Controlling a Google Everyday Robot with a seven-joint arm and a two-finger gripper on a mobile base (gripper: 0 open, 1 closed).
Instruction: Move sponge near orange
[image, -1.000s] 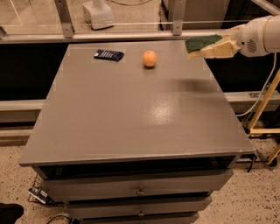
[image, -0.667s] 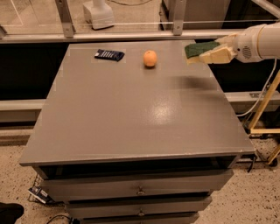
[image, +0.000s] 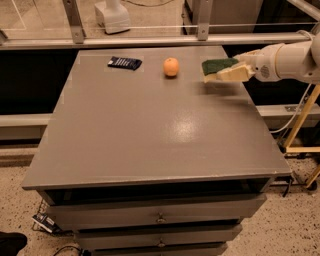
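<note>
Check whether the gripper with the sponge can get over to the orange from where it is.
Probably yes. The gripper, shut on the sponge, hovers at the far right of the table; only bare surface lies between it and the orange. The blue packet sits beyond the orange.

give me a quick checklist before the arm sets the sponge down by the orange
1. Grip: the gripper, over the table's far right edge, is shut on the sponge: ok.
2. Sponge off the surface: it hangs above the table, with a shadow beneath it: ok.
3. Target in place: the orange sits on the far part of the table, left of the sponge: ok.
4. Path: only bare tabletop lies between sponge and orange: ok.
5. Other things: the dark-blue packet lies beyond the orange, away from the path: ok.
6. Sponge set down near the orange: not yet, it is in the air with a gap between them: not ok.
</note>
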